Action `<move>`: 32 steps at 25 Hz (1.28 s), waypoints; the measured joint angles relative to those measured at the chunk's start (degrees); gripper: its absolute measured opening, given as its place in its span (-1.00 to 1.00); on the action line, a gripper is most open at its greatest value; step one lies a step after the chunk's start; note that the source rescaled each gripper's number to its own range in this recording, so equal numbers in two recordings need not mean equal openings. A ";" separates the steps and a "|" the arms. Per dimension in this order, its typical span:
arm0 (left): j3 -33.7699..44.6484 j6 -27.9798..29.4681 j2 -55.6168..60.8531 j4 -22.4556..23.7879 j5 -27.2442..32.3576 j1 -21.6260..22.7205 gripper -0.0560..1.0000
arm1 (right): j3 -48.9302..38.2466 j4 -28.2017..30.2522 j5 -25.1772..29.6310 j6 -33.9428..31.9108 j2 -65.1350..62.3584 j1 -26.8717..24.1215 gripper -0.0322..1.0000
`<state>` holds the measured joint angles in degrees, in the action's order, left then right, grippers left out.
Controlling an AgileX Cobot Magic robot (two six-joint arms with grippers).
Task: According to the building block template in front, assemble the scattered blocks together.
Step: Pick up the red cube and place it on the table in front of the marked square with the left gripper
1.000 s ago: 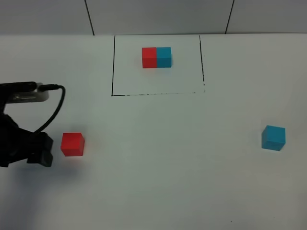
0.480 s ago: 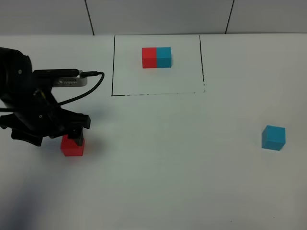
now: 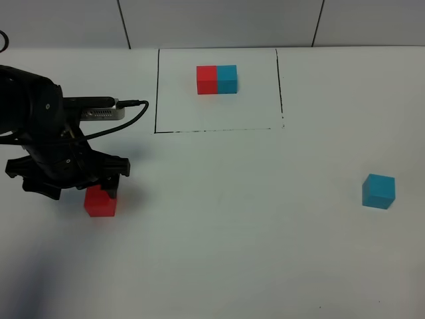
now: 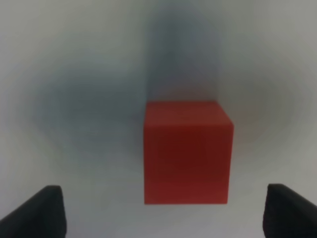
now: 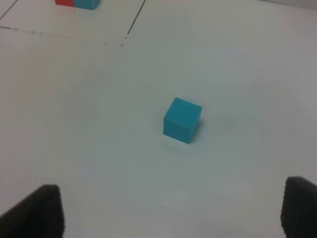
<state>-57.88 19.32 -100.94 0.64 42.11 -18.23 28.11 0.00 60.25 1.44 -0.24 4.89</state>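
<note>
The template, a joined red and cyan pair [image 3: 217, 80], sits inside a thin black drawn rectangle at the far middle of the table; its edge also shows in the right wrist view [image 5: 77, 3]. The loose red cube [image 3: 101, 202] lies at the left. My left gripper [image 3: 99, 188] hangs open just over it, and in the left wrist view the red cube [image 4: 188, 151] sits between and ahead of the spread fingertips of the left gripper [image 4: 168, 218]. The loose cyan cube [image 3: 378, 191] lies at the right. My right gripper [image 5: 173, 210] is open, well short of the cyan cube [image 5: 182, 120].
The white table [image 3: 239, 219] carries only the cubes and the drawn rectangle [image 3: 157, 100]. The left arm's cable [image 3: 129, 113] loops above the red cube. A grey wall runs along the far edge. The right arm is out of the high view.
My left arm has swung in from the left edge and now stands over the red cube. Both cubes and the template have not moved.
</note>
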 joint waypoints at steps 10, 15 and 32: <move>-0.02 -0.25 -5.81 -0.64 -4.81 0.00 0.44 | 0.00 0.00 0.00 0.00 0.00 0.00 0.55; -0.02 -0.40 -8.49 -0.64 -5.54 0.00 0.43 | 0.00 0.00 0.00 0.00 0.00 0.00 0.55; -6.93 -12.86 -9.57 -0.64 2.53 -2.66 -0.87 | 0.00 0.00 0.00 0.00 0.00 0.00 0.55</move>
<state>-64.81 6.46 -110.51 0.00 44.64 -20.89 28.11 0.00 60.25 1.44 -0.24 4.89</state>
